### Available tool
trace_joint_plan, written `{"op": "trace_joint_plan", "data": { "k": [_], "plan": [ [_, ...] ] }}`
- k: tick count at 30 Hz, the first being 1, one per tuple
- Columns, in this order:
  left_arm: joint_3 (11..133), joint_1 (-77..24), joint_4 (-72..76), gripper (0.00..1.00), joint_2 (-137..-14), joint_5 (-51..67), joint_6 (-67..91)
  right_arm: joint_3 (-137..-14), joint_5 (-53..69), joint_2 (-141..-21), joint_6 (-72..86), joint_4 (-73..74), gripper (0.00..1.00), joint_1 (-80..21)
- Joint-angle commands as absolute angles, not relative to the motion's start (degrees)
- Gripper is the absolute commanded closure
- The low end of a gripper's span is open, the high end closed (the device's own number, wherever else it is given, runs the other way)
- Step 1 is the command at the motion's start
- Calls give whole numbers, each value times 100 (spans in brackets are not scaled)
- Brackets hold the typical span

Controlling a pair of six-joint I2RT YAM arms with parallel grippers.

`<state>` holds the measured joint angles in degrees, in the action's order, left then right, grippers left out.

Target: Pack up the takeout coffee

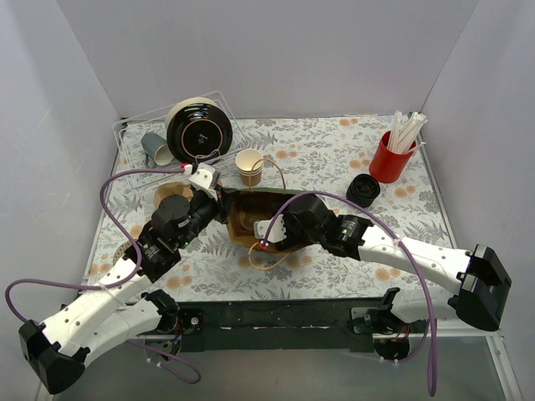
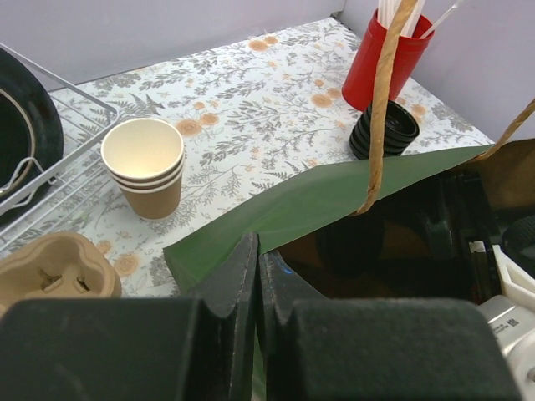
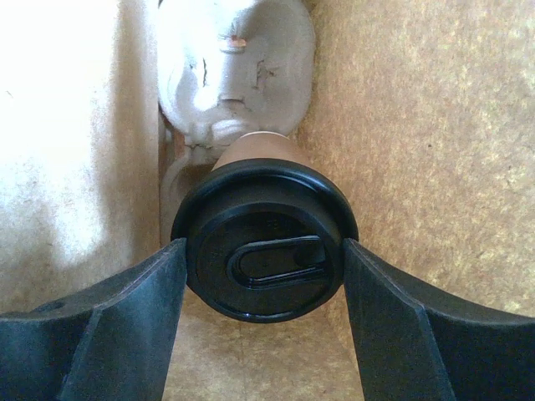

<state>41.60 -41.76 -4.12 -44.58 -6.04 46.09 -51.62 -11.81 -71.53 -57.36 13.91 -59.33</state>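
The takeout coffee [image 3: 266, 219], a tan cup with a black sip lid, is inside the green-and-brown paper bag [image 1: 241, 224]. My right gripper [image 3: 263, 248] reaches into the bag's mouth and is shut on the cup, one finger on each side of the lid. In the top view the right gripper [image 1: 272, 235] is mostly hidden in the bag, and the cup does not show. My left gripper [image 2: 257, 252] is shut on the bag's green rim [image 2: 292, 207] and holds the mouth open; in the top view it [image 1: 219, 200] sits at the bag's left edge.
A stack of lidless tan cups [image 1: 249, 165] stands behind the bag. Loose black lids [image 1: 363, 190] and a red holder of straws [image 1: 389, 157] are at the right. A wire rack [image 1: 134, 134] and a pulp carrier [image 1: 170, 193] are at the left. A pale moulded shape [image 3: 230, 67] lies deeper in the bag.
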Motion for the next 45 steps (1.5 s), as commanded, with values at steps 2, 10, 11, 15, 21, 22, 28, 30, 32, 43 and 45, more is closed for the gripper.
{"op": "trace_joint_plan", "data": {
  "k": [2,10,11,15,21,22,28,30,32,43,45],
  "plan": [
    [4350,-4192,-79,100,-4780,-949,4219,-5589,-1344,-7347,-5696,1257,88,-5880],
    [4316,-4227,246,100,-4966,-984,4078,-5546,-1775,-7304,-5696,1213,89,-5819],
    [4324,-4228,237,100,-4966,-993,4035,-5563,-1801,-7286,-5661,1230,89,-5810],
    [4289,-4236,211,100,-4869,-1116,3947,-5678,-1899,-7251,-5564,1283,89,-5792],
    [4307,-4236,220,100,-4825,-1029,4025,-5686,-1653,-7321,-5555,1459,89,-5748],
    [4315,-4236,228,100,-4816,-959,4051,-5713,-1487,-7339,-5529,1520,89,-5748],
    [4333,-4236,273,100,-4790,-835,4122,-5827,-1336,-7497,-5414,1740,89,-5739],
    [4377,-4236,264,100,-4773,-800,4166,-5906,-1441,-7550,-5353,1889,89,-5748],
    [4377,-4236,255,100,-4738,-765,4175,-5906,-1415,-7532,-5222,1925,89,-5722],
    [4157,-4385,545,100,-4597,-659,4122,-5221,-1670,-7119,-4693,1319,88,-5713],
    [4140,-4430,589,100,-4649,-642,4122,-5037,-1705,-7084,-4772,1187,88,-5678]
  ]
}}
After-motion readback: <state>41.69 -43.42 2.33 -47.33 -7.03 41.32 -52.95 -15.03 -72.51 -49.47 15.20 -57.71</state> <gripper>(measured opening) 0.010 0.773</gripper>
